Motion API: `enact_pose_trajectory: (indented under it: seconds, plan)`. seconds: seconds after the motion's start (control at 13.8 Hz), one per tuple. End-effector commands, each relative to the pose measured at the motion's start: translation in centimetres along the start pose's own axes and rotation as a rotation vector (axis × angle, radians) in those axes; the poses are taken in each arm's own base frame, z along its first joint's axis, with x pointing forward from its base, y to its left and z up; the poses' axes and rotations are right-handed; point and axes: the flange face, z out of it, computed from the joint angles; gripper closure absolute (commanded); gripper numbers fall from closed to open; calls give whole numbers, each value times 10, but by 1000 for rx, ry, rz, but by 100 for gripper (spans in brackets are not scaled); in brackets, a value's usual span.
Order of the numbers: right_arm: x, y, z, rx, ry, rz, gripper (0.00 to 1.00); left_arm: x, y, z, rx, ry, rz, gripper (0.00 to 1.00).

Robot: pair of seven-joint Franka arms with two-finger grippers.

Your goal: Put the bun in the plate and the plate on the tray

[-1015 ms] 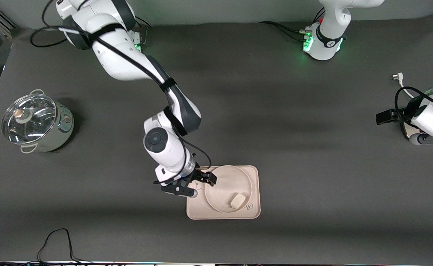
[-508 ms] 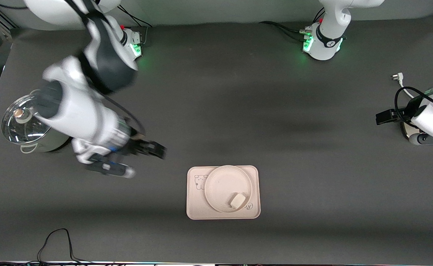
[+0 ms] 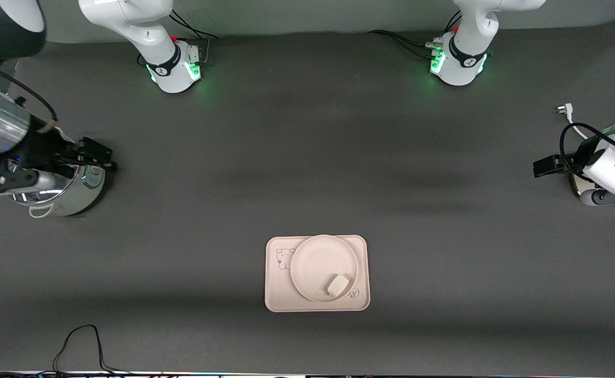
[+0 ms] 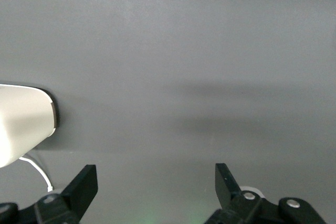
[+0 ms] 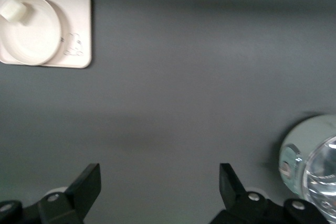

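Observation:
The bun (image 3: 337, 284) lies in the round plate (image 3: 313, 262), near the rim closest to the front camera. The plate sits on the tray (image 3: 278, 294), whose bear drawing shows beside it. My right gripper (image 3: 97, 157) is open and empty, up in the air by the pot at the right arm's end of the table. Its wrist view (image 5: 159, 177) shows the tray (image 5: 79, 30), the plate (image 5: 31, 40) and the bun (image 5: 14, 10) far off. My left gripper (image 3: 541, 168) waits open and empty at the left arm's end, over bare table (image 4: 156, 174).
A cream-white pot with a glass lid (image 3: 61, 194) stands at the right arm's end and shows in the right wrist view (image 5: 310, 161). A white plug and cable (image 3: 564, 110) lie near the left arm. A black cable (image 3: 76, 341) lies at the table's near edge.
My right arm has swung away from the tray to the pot's end of the table, with its gripper empty. The plate, bun and tray have stayed put. The left arm has not moved.

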Motion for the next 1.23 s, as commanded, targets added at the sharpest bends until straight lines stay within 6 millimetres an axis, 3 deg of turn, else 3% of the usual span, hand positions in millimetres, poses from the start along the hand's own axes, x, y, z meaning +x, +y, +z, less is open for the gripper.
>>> enact_pose_trajectory:
  seconds: [0.0,0.22,0.65,1.16]
  plan:
    - [-11,32,5,-33,-2,12,0,-4,5,-8,2,11,6,0]
    - [-12,56,5,-53,-3,41,0,-3,7,-22,1,43,5,0]
    - [-13,73,3,-79,-2,65,0,-13,-7,-42,33,78,3,0]
    - [-10,76,5,-80,-5,71,0,-13,-6,-51,46,89,-5,0]
